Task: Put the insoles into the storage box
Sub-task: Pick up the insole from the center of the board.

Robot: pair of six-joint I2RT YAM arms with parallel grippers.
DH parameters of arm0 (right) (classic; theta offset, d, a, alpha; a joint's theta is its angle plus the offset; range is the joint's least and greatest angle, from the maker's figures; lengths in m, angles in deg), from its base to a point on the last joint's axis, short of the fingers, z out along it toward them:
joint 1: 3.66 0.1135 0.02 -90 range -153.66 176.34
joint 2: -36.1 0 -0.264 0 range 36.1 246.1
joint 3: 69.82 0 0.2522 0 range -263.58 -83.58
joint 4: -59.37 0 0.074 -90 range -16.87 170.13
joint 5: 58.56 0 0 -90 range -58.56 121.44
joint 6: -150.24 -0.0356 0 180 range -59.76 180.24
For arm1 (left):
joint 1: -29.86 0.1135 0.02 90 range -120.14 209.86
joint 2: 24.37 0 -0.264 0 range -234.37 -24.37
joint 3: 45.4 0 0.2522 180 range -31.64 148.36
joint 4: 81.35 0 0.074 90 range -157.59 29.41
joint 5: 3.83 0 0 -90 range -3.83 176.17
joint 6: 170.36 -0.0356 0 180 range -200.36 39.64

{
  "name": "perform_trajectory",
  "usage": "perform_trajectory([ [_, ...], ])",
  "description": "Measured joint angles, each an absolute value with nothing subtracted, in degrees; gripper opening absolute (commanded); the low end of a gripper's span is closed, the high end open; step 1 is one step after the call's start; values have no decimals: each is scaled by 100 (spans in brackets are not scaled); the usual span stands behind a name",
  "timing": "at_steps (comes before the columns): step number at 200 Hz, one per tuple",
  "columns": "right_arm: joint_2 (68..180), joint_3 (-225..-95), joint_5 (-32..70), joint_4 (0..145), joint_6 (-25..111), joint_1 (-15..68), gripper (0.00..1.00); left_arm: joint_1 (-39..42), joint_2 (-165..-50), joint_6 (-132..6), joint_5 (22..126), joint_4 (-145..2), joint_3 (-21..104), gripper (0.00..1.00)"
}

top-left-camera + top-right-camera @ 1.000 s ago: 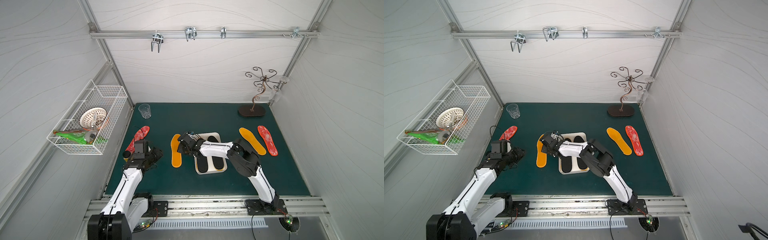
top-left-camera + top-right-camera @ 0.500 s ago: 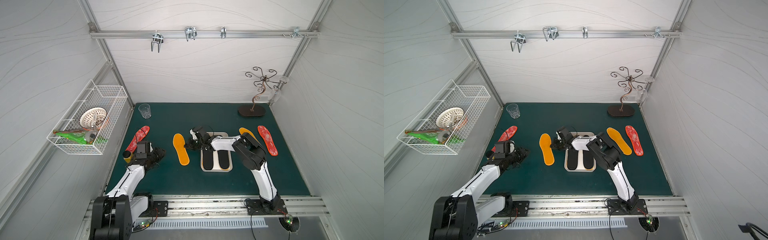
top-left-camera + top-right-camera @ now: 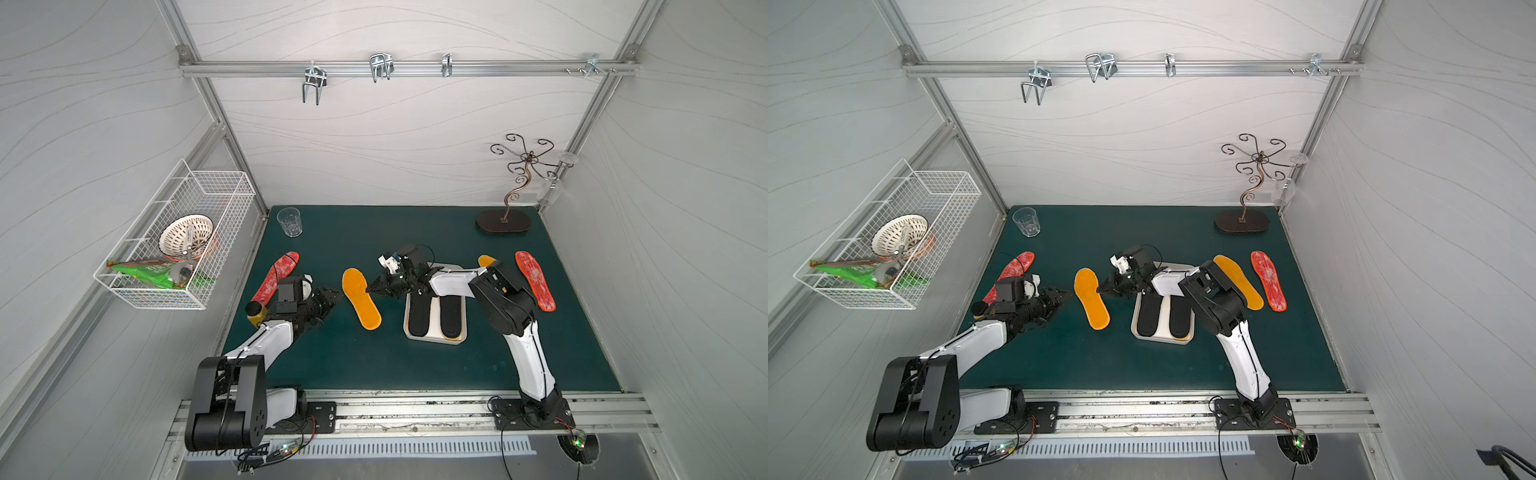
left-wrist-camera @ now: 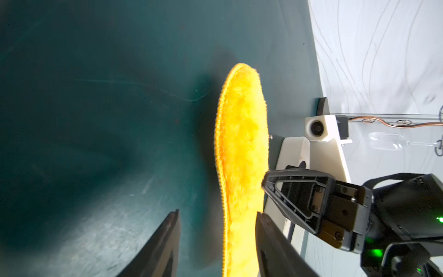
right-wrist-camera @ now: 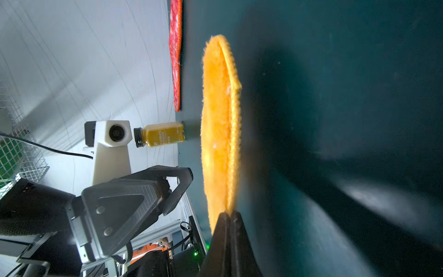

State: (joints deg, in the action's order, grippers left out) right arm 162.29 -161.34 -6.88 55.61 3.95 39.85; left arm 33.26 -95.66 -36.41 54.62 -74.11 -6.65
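Right wrist view: right fingers (image 5: pixel 220 239) clamped on orange insole (image 5: pixel 219 120) edge; left fingers (image 4: pixel 163 251) parted, empty.

The insole (image 3: pixel 360 299) is orange, the mat (image 3: pixel 374 361) dark teal.

— Any writing you can read?
— Only on the small yellow bottle (image 5: pixel 159 134) behind the left gripper (image 3: pixel 331 297), by its wrist: "TURMERIC POWDER" in white. The finer print is too small.
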Motion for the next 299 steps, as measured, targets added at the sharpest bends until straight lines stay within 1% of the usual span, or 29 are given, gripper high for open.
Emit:
perform_trajectory([
  [24, 16100, -16018, -765, 5439, 170, 3917, 0, 3326, -9489, -3523, 5304, -7722, -785, 57],
  [42, 15953, -15922, -828, 5327, 4, 3873, 0, 3326, -9502, -3414, 5136, -8015, -892, 53],
  [92, 15514, -15644, -964, 4932, -451, 3829, 0, 3322, -9966, -2820, 4531, -9451, -1045, 49],
  [126, 15431, -15576, -1016, 4744, -606, 3832, 0, 3197, -10007, -2697, 4375, -9953, -1058, 44],
  [140, 15431, -15552, -1025, 4711, -650, 3843, 0, 3096, -10007, -2693, 4356, -10043, -1058, 39],
  [145, 15431, -15550, -1025, 4698, -672, 3849, 0, 3066, -10007, -2688, 4351, -10061, -1058, 36],
  [155, 15431, -15550, -1027, 4672, -717, 3864, 0, 3020, -10007, -2706, 4345, -10093, -1058, 26],
  [177, 15431, -15550, -1023, 4613, -763, 3899, 0, 2976, -10007, -2726, 4345, -10133, -1063, 0],
  [222, 15431, -15550, -1018, 4547, -798, 3915, 0, 2974, -10007, -2741, 4384, -10065, -1063, 0],
  [224, 15431, -15550, -1018, 4547, -796, 3915, 3, 2974, -10007, -2741, 4386, -10058, -1065, 0],
  [234, 15431, -15550, -1025, 4551, -774, 3915, 29, 2974, -10003, -2741, 4402, -10030, -1065, 0],
  [237, 15429, -15550, -1031, 4560, -783, 3913, 34, 2974, -9994, -2741, 4410, -10017, -1063, 0],
  [242, 15422, -15550, -1051, 4571, -741, 3913, 41, 2974, -9981, -2741, 4421, -9993, -1063, 0],
  [249, 15394, -15544, -1071, 4626, -676, 3913, 48, 2974, -9937, -2743, 4445, -9916, -1063, 0],
  [262, 15186, -15476, -1075, 4951, -418, 3875, 56, 2974, -9811, -2763, 4494, -9711, -1054, 0],
  [273, 14847, -15397, -992, 5443, -86, 3840, 60, 2974, -9693, -2789, 4504, -9529, -1012, 0],
  [288, 14194, -15343, -758, 6366, 520, 3725, 63, 2968, -9568, -2826, 4496, -9324, -907, 0],
  [299, 13680, -15288, -522, 6914, 907, 3528, 63, 2915, -9513, -2903, 4496, -9145, -783, 0],
])
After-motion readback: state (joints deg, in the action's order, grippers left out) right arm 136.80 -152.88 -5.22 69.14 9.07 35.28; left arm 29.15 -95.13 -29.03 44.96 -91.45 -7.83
